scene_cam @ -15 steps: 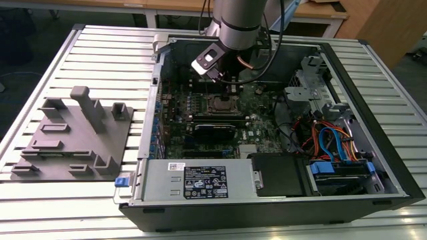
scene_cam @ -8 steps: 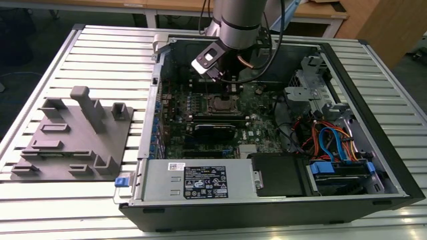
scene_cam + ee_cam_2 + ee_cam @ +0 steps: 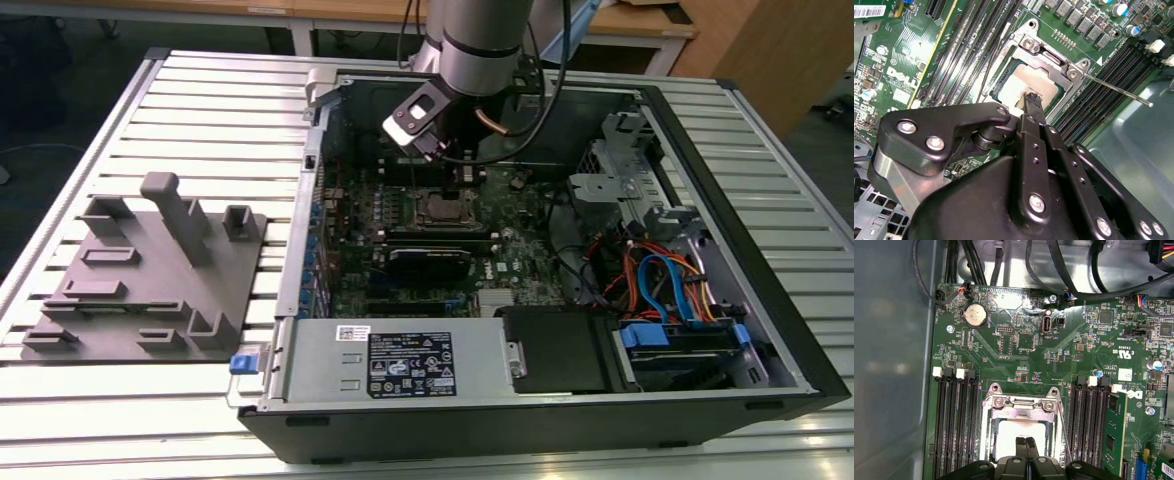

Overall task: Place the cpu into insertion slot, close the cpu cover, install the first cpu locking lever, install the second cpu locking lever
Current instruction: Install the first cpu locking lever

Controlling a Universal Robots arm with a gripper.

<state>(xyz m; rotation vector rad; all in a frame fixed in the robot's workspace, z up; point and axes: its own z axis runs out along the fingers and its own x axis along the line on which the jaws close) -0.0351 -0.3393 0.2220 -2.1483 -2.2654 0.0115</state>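
Your black claw (image 3: 1025,441), fingers pressed shut and empty, is hovering over the pale silver square cpu (image 3: 1013,432).
Seating looks like the step in hand. The thin steel locking lever (image 3: 1114,90) is sticking out unlatched, so any press calls for gentleness.

The computer case (image 3: 534,435) lies open on the slatted table (image 3: 200,110), and the fixture tray (image 3: 134,300) is beside it on the exterior view's left. Inside the case, the motherboard (image 3: 354,230) lines the floor. The power supply (image 3: 387,365) sits along the near edge, and the drive cage (image 3: 614,185) stands on the exterior view's right. The insertion slot (image 3: 438,208) sits mid-board, between two banks of memory slots (image 3: 956,430). The cpu (image 3: 1009,437) lies in it under the cpu cover (image 3: 1021,407). The gripper (image 3: 1025,442) hangs directly over the cpu, fingertips together. A locking lever (image 3: 1119,92) juts out beside the socket.
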